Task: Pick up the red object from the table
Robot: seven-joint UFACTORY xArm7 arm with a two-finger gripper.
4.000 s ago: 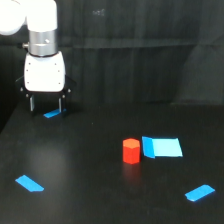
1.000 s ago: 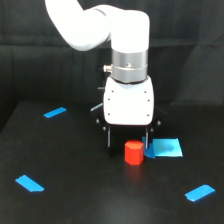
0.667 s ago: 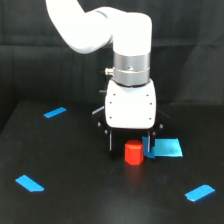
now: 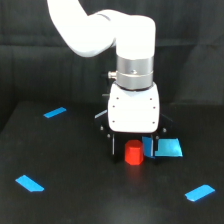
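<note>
On my screen the black surface (image 4: 75, 200) carries a blue tape strip (image 4: 29, 183) near its left edge toward the front, and another (image 4: 54, 112) near the back left. At the middle, my white arm (image 4: 132, 65) stands upright over the red object (image 4: 133, 152), a stubby prism resting on the surface. The claw (image 4: 134, 147) is spread wide, its dark fingers (image 4: 114, 146) flanking the prism, contact unclear. A blue patch (image 4: 167, 147) lies just right of it, and one more strip (image 4: 199, 192) sits toward the front right corner.
</note>
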